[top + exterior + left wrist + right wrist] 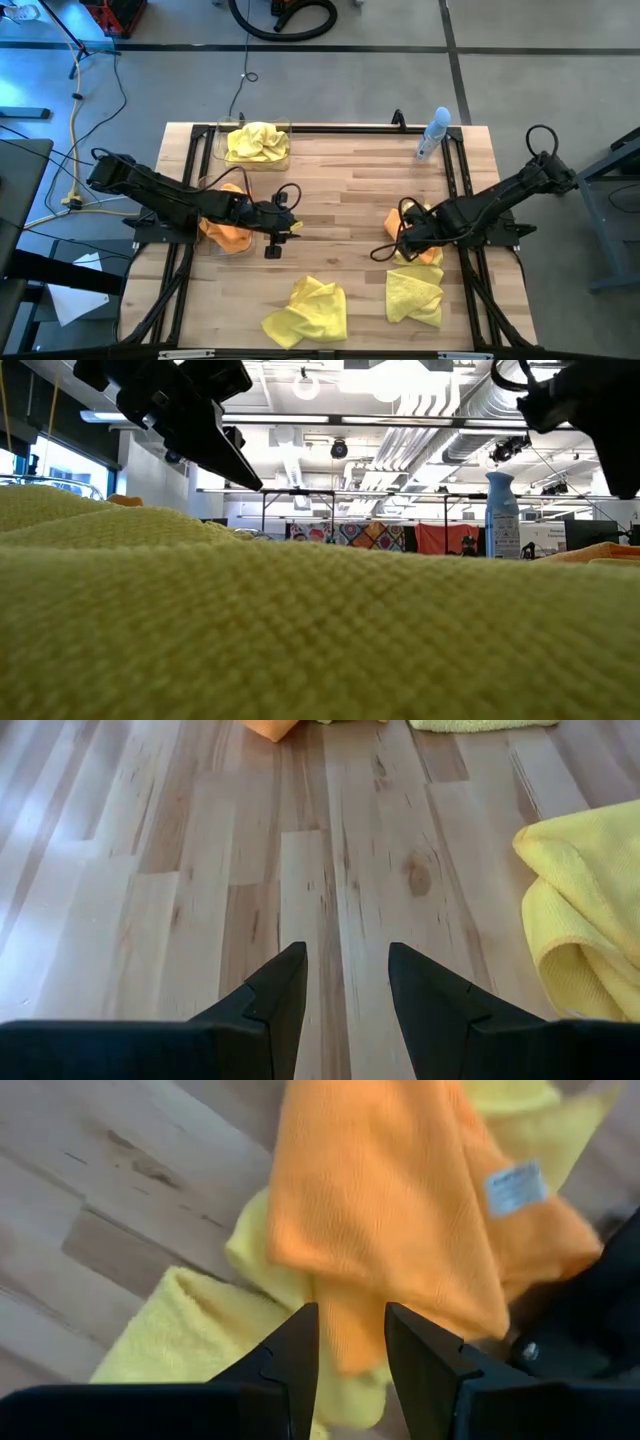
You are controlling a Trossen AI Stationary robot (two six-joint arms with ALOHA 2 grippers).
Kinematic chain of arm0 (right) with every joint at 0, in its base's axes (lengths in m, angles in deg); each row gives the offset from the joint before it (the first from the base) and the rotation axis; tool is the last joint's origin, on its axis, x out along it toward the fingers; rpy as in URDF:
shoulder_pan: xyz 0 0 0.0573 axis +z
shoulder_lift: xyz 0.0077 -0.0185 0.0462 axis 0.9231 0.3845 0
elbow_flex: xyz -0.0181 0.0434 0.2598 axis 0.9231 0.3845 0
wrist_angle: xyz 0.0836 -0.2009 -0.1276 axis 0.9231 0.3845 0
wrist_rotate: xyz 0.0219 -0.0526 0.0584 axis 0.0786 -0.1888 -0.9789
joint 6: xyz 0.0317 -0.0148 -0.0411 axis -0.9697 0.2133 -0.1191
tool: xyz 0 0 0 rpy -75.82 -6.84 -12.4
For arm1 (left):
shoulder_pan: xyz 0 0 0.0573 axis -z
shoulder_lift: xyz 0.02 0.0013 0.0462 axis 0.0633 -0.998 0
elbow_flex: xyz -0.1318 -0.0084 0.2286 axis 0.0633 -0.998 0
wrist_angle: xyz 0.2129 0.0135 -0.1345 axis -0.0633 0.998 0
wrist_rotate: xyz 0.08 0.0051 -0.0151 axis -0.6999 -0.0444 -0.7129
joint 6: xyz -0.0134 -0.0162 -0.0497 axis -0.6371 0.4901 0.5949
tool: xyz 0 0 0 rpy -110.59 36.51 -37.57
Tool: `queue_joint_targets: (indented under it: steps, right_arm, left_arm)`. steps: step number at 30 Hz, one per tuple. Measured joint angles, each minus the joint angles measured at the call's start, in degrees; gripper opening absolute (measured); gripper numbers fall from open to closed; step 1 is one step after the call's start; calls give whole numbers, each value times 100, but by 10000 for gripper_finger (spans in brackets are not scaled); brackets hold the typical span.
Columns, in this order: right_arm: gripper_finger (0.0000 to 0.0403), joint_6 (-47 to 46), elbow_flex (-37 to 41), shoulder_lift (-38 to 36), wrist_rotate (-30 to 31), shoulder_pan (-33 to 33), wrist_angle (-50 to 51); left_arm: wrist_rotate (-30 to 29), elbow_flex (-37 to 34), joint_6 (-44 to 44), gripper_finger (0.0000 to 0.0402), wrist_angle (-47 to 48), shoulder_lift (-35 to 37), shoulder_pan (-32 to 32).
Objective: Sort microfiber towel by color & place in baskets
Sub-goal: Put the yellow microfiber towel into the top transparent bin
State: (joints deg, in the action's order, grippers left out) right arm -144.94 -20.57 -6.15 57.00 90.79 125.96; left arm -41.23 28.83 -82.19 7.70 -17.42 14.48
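on the wooden desk [340, 190], yellow towels are seen in the far basket [255, 146] and orange ones in the near-left basket [226, 232], while three yellow towels [306, 310] and an orange towel [400, 1200] remain unsorted; both pincers, left [345, 982] and right [350, 1335], are held parted and empty.

Bare wood lies open across the table [340, 190] centre, from the left gripper [272, 243] at nine o'clock to the right gripper [398, 248] at three o'clock — a free lane. At six o'clock two yellow towels [306, 310] block the near edge. The spray bottle [432, 135] stands at one o'clock, the yellow-filled basket [256, 143] at eleven — room between.
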Motion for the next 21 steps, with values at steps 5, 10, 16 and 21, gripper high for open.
queue_joint_targets:
  steps: [5, 10, 16, 21]
  right_arm:
    - [111, -460, 9, 0, -236, 210, -123]
    - [111, -1591, 9, 43, -328, 737, -407]
    - [111, -3320, 9, 574, -278, 1665, -1345]
    - [111, -4005, 9, 1433, -272, 2123, -2042]
  left_arm:
    - [0, 0, 0, 131, 3, 0, 0]
    - [-1, 0, -16, 131, 3, 0, 0]
    - [-2, 0, -110, 131, 3, 0, 0]
    - [-2, 0, -109, 131, 2, 0, 0]
